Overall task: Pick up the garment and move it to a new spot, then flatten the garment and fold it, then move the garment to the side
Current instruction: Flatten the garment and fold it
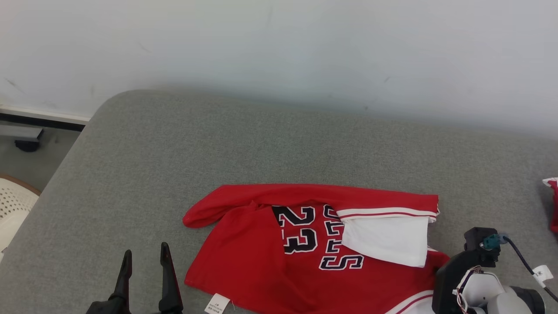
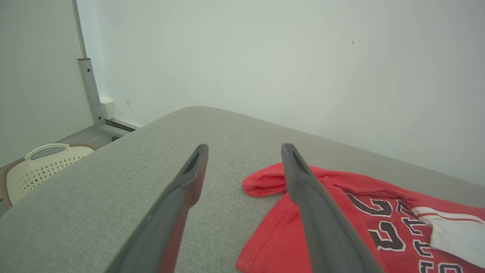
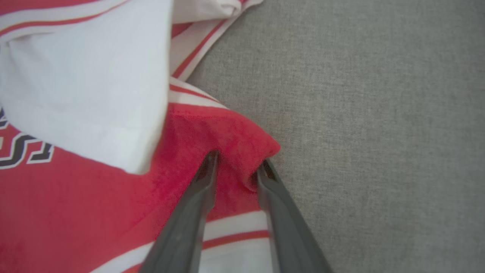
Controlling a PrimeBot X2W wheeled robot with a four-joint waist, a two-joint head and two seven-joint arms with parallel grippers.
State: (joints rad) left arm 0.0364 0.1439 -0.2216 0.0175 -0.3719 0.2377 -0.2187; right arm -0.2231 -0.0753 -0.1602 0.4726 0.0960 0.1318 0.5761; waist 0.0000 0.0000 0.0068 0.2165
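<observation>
The garment (image 1: 261, 253), a red jersey with a black "23", white trim and a turned-over white flap, lies crumpled on the grey padded surface (image 1: 218, 139). My right gripper (image 3: 237, 161) is down on its right edge, fingers narrowed around a raised fold of the red garment (image 3: 94, 197) that bunches between the tips. In the head view the right wrist (image 1: 475, 270) covers those fingers. My left gripper (image 1: 146, 250) hovers open and holds nothing, just left of the jersey's lower left hem. In its own wrist view the left gripper (image 2: 244, 148) points past the garment (image 2: 271, 235) toward the wall.
The grey surface ends in a rounded corner at the far left, with floor and a cream perforated basket (image 1: 13, 205) beyond it. A pale wall runs along the back. Another red and white cloth (image 1: 552, 205) shows at the right edge. A white label (image 1: 216, 304) sticks out at the hem.
</observation>
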